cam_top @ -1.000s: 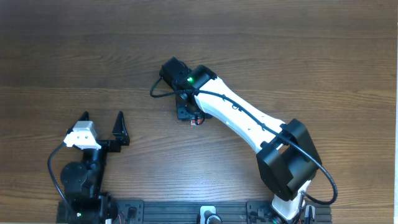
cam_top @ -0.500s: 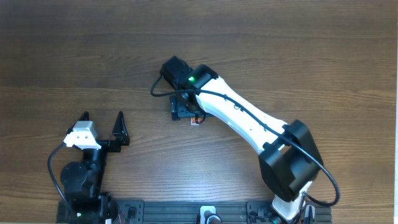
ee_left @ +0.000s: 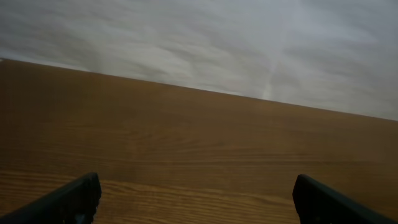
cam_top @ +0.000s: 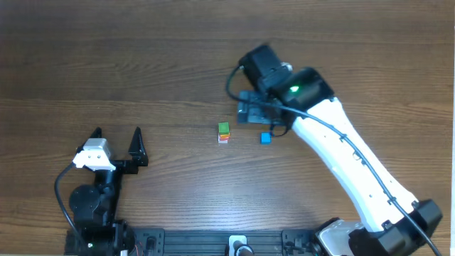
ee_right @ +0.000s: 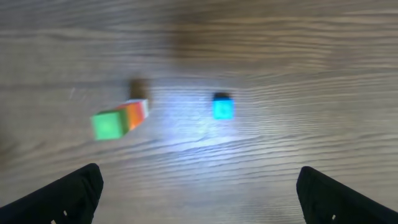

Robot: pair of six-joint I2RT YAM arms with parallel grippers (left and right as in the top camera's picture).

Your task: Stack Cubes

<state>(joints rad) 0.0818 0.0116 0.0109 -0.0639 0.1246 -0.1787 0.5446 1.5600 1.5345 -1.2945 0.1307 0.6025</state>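
Note:
A small stack stands mid-table with a green cube (cam_top: 224,128) on top, an orange one and a pale one (cam_top: 223,139) under it; in the right wrist view the green cube (ee_right: 107,124) tops the orange cube (ee_right: 133,114). A blue cube (cam_top: 265,138) (ee_right: 222,107) lies alone on the wood just right of the stack. My right gripper (cam_top: 253,111) (ee_right: 198,193) hangs lifted above both, open, with nothing between its fingers. Near its base at the left, my left gripper (cam_top: 116,134) (ee_left: 196,196) rests open and empty, facing bare table.
The brown wooden table (cam_top: 106,64) stretches wide on all sides of the cubes. The right arm's white links (cam_top: 355,171) run diagonally from the lower right. A black rail (cam_top: 234,238) lines the near edge.
The right gripper left the stack, rose and swung right; the green-topped stack now stands uncovered and the blue cube has come into sight. The left arm has not moved.

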